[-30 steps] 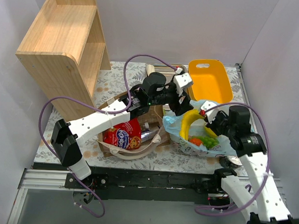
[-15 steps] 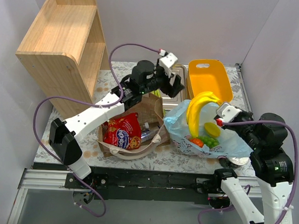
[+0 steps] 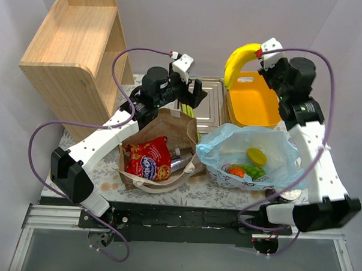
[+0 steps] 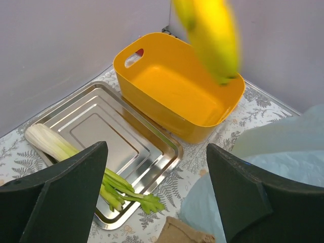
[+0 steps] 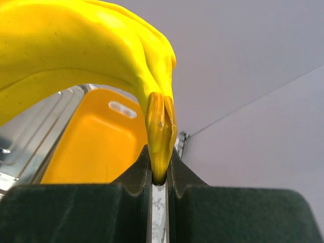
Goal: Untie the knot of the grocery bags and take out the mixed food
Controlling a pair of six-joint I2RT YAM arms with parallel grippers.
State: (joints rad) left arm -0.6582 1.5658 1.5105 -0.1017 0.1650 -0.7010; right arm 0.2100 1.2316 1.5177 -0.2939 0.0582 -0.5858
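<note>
— What did the right gripper [image 5: 160,174] hold?
— Its jaws pinched the stem of the smooth, curved yellow bananas [image 3: 239,59], at the upper right of the overhead view, above the glossy yellow tub [image 3: 252,105].
— And the left gripper [image 4: 157,172]?
— It was spread wide and empty, over the shiny steel tray [image 4: 104,130] where the pale-green leek [image 4: 61,149] lay. The crinkly blue plastic bag [image 3: 276,145] sat open at the lower right, beside the stiff brown paper bag [image 3: 169,128].
</note>
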